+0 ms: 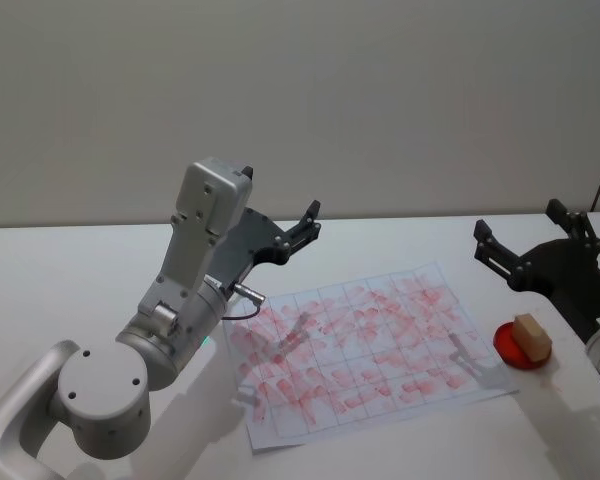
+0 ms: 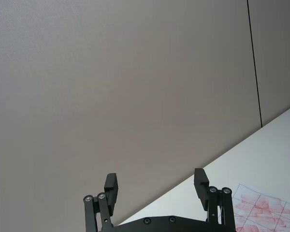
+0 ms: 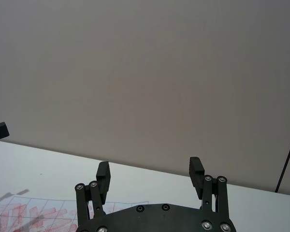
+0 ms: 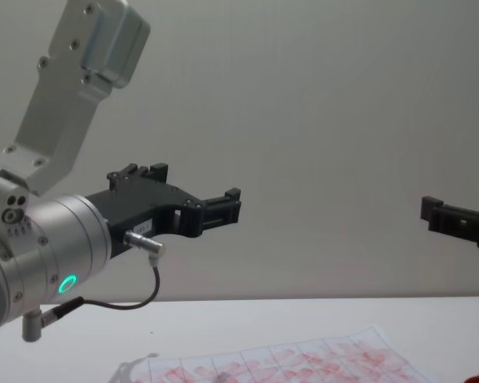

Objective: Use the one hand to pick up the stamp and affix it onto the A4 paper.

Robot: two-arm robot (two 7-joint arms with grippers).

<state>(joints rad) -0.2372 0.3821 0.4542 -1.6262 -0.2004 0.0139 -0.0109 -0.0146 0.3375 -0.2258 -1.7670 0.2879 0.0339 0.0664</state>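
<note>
Wooden stamp (image 1: 531, 337) rests on a red pad (image 1: 507, 348) just beside the A4 paper's (image 1: 365, 345) right edge (grid sheet, smudged red). Right gripper (image 1: 520, 226) hovers beyond the stamp, fingers open and empty; left gripper (image 1: 310, 222) hangs raised near the paper's far edge, fingers likewise open.
</note>
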